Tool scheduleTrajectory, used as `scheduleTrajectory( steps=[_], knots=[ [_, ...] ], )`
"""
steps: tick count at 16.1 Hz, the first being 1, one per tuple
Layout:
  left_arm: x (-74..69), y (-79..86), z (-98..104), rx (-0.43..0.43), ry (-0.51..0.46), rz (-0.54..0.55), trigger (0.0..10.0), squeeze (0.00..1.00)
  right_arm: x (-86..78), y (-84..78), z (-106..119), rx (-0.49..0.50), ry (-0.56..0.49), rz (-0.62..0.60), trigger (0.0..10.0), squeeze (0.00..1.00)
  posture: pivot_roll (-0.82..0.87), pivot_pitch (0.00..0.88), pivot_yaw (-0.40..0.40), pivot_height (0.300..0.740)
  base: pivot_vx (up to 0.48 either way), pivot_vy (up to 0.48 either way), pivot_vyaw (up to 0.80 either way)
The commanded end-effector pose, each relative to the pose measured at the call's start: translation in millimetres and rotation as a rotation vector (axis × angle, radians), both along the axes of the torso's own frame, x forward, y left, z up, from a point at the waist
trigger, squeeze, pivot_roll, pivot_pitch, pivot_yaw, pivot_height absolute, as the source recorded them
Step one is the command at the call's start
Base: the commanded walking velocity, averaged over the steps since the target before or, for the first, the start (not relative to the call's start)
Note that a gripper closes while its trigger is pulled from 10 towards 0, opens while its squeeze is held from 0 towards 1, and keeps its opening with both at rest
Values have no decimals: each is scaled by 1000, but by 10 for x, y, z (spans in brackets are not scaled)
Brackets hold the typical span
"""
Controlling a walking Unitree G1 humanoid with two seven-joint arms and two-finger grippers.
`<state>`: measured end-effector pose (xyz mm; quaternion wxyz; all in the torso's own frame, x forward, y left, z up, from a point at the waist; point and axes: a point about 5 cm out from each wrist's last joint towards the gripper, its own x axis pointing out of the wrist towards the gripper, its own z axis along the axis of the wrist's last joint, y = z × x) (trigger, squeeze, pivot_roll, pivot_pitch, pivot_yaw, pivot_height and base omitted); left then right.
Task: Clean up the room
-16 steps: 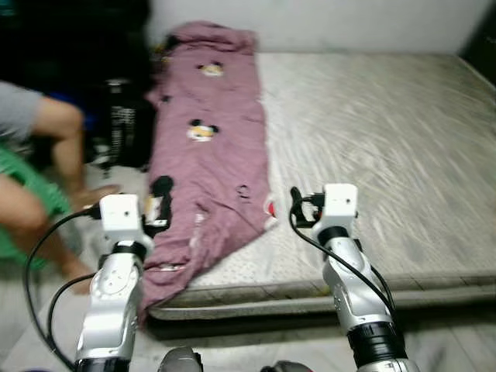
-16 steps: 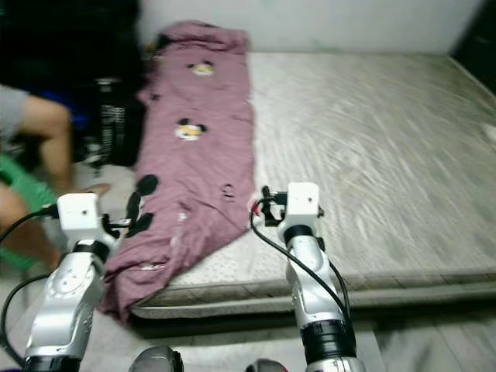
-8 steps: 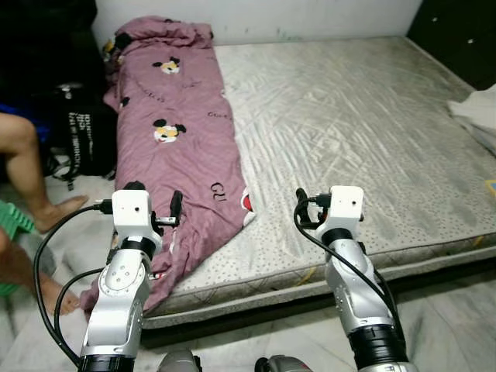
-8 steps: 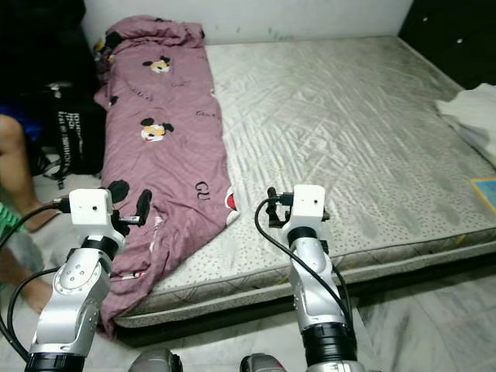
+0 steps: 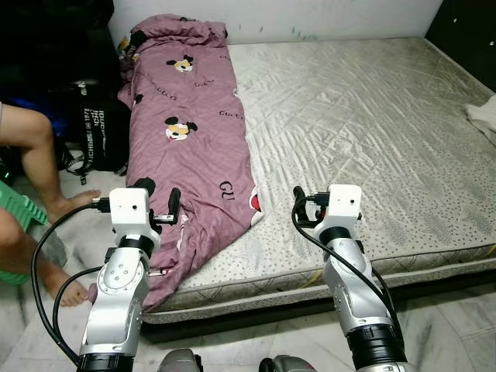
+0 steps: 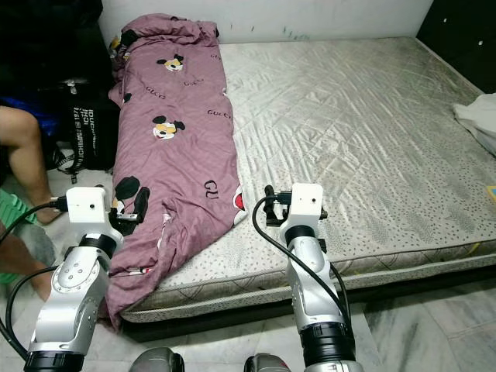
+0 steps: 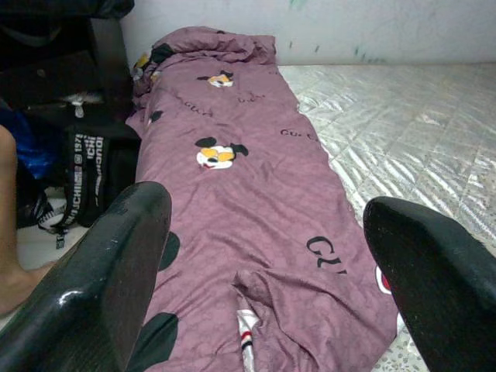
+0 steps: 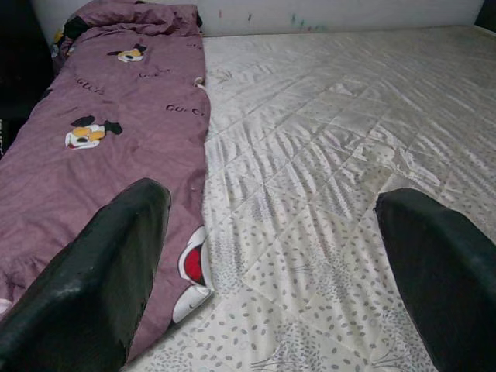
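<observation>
A purple blanket [image 5: 194,132] printed with cartoon mice lies bunched lengthwise along the left side of a bare grey mattress [image 5: 364,132], its lower end drooping over the front left corner. My left gripper [image 5: 160,195] hovers open just above that drooping end, and the blanket [image 7: 232,194] stretches out between its fingers. Further right, my right gripper [image 8: 271,205] is held open over the mattress's front edge, beside the blanket's border. Neither holds anything.
A person's bare legs [image 5: 39,147] are at the left, by a green stool [image 5: 15,221] and a black bag [image 5: 97,136]. White cloth [image 5: 484,120] lies at the mattress's right edge. A dark cabinet [image 5: 465,23] stands at the back right. Pale floor runs along the front.
The whole picture has shifted and sharpened, so the camera has turned; the white cloth only seems to have moved. Both arms hold the same raised pose and the blanket lies as before.
</observation>
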<state>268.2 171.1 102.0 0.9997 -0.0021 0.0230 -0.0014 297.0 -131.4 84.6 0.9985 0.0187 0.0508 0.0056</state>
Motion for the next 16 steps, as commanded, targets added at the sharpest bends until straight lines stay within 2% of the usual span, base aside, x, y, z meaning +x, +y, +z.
scheduleTrajectory(
  steps=[1, 11, 14, 16],
  knots=[
    [16, 6, 43, 8, -17, -4, 10000, 0, 19, 25, 58, 3, -23, 12, 10000, 0, 77, 72, -4, 723, 0, 0, 0],
    [45, -8, 71, 19, -33, 10, 10000, 0, 37, 41, 65, 7, -26, 26, 10000, 0, 78, 67, -6, 642, 0, 0, 0],
    [58, 6, 101, 58, -55, 49, 10000, 0, 43, 42, 63, 8, -24, 28, 10000, 0, 78, 67, -6, 642, 0, 0, 0],
    [62, 7, 99, 45, -56, 50, 10000, 0, 45, 43, 63, 8, -23, 29, 10000, 0, 77, 66, -6, 642, 0, 0, 0]
  ],
)
